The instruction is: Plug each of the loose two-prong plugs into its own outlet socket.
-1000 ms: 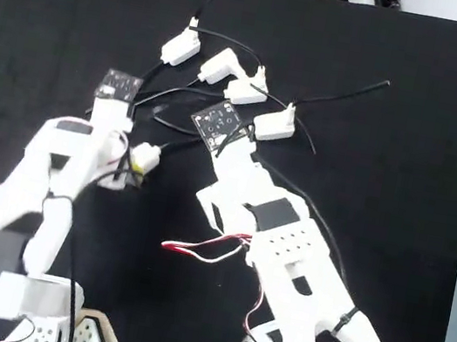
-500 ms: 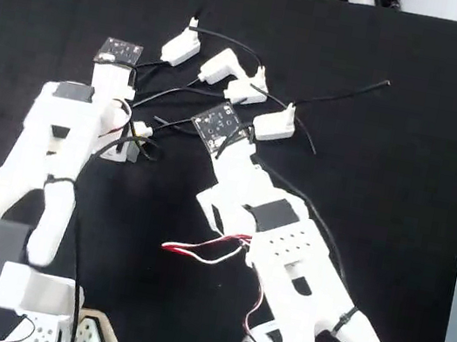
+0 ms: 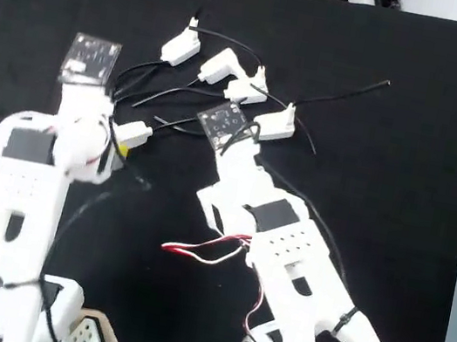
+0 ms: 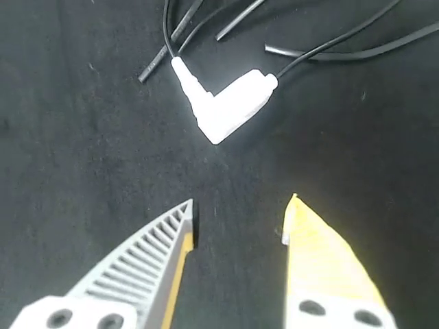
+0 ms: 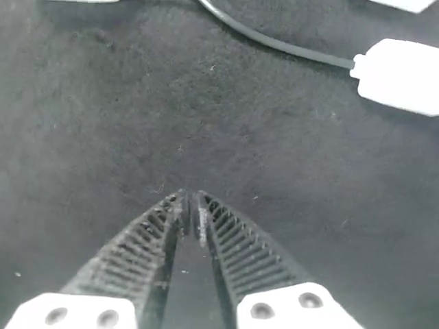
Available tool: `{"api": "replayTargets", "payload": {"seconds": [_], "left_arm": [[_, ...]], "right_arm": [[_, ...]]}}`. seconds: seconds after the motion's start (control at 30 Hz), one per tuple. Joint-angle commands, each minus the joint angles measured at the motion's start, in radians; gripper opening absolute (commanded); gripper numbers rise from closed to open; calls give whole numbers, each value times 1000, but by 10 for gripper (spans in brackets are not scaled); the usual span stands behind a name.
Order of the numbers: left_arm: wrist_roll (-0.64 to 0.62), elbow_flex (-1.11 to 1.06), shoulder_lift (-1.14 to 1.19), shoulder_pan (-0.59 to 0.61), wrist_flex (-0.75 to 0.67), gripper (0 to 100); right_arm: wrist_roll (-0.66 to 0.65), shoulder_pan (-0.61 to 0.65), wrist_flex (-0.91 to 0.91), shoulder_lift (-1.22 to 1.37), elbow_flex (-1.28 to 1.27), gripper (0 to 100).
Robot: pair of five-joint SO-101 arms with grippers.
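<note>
Left wrist view: the left gripper (image 4: 240, 205) hangs spread wide and empty just short of the white L-shaped plug-and-socket pair (image 4: 230, 110), joined together on the black cloth (image 4: 82, 137), seemingly lined up to grab it. The right gripper (image 5: 192, 202), further right, is pinched closed on nothing.

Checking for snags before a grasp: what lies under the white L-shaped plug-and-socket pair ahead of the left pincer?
The white L-shaped plug-and-socket pair rests on the black cloth tabletop. Black cables lie beside it. Its underside, and any prongs or cable beneath, are hidden by its own body.
</note>
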State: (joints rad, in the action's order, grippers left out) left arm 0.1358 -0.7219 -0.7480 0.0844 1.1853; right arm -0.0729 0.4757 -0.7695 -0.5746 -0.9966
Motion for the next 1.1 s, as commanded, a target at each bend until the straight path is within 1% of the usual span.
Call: {"api": "replayTargets", "payload": {"seconds": [0.0,0.07,0.17,0.27,0.43,0.8,0.93,1.07], "left_arm": [[-6,-134,-167,-5,-107,156],[-3,-188,-235,-5,-141,95],[-2,-231,-302,-5,-152,27],[-8,-266,-325,-5,-152,30],[-2,-344,-331,-15,-161,29],[-3,-599,-331,-15,-382,29],[-2,-668,-331,-15,-431,29],[-2,-677,-333,-15,-436,29]], "right_arm": [[61,-14,-20,-28,7,12],[84,-15,-34,-30,10,12],[133,-35,-38,-71,2,12],[172,-98,-71,-173,2,12],[173,-169,-133,-410,-76,12],[167,-178,-138,-898,-406,14],[167,-178,-140,-1029,-499,14],[167,-178,-140,-1152,-582,15]]}}
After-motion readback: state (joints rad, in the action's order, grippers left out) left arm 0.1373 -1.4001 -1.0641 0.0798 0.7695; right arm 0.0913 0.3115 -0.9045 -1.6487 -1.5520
